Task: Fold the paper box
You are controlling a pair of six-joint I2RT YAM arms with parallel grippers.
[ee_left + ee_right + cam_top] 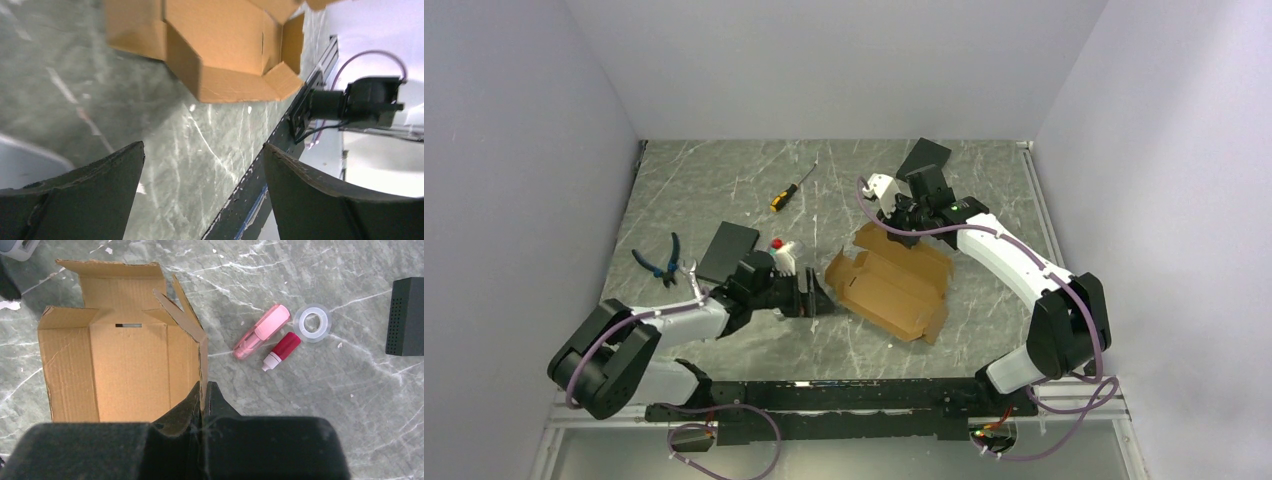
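The paper box (889,285) is a tan cardboard sheet, partly folded up, lying open in the middle of the table. My right gripper (894,232) is at its far edge. In the right wrist view its fingers (202,387) are shut on the thin upright side wall of the box (125,365). My left gripper (819,295) lies low on the table just left of the box, apart from it. In the left wrist view its fingers (204,150) stand wide open with only table between them, and the box (225,45) is ahead.
A yellow-handled screwdriver (792,188) lies at the back and blue pliers (659,262) at the left beside a black slab (728,251). Another black slab (924,157) sits behind the right arm. A pink tube (262,331), a red-capped bottle (281,351) and a tape roll (312,323) lie beside the box.
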